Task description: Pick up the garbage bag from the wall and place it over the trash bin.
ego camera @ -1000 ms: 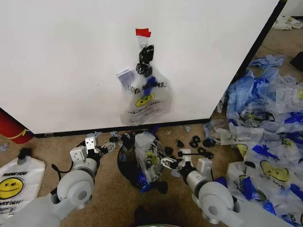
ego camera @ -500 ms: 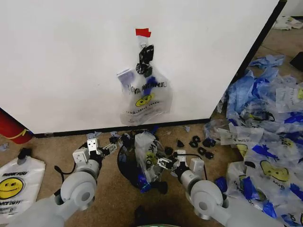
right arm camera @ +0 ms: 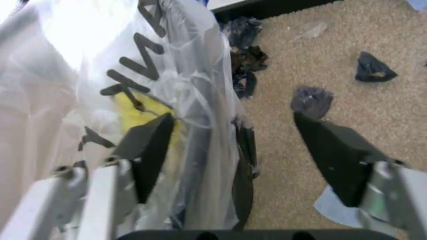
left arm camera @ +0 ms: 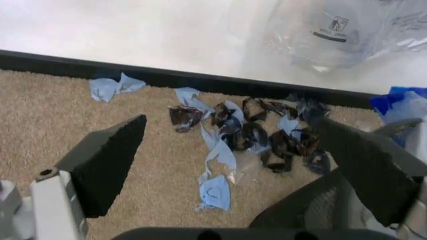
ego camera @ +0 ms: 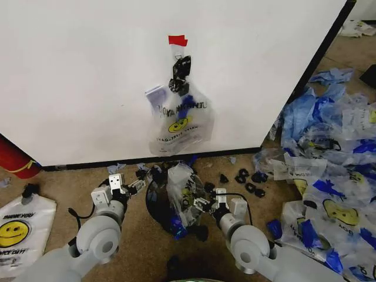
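Note:
A see-through garbage bag (ego camera: 179,120) with a yellow smiley hangs on the white wall (ego camera: 76,76) under a red tape piece (ego camera: 177,40); its bottom shows in the left wrist view (left arm camera: 333,35). A second see-through smiley bag (ego camera: 180,194) (right arm camera: 133,75) stands bunched in the black mesh trash bin (ego camera: 154,202) (left arm camera: 300,215). My left gripper (ego camera: 133,184) (left arm camera: 237,170) is open beside the bin's left rim, holding nothing. My right gripper (ego camera: 200,204) (right arm camera: 240,155) is open at the bag's right side, with one finger (right arm camera: 150,147) against the plastic.
Dark and blue scraps (left arm camera: 247,135) litter the carpet along the wall's black base strip (left arm camera: 200,80). Several plastic bags (ego camera: 329,170) are heaped at the right. An opaque white smiley bag (ego camera: 17,232) lies at the left, near a red cylinder (ego camera: 14,158).
My right gripper has moved left, closer to the bag in the bin. The left gripper has shifted only slightly. Both bags stay where they were.

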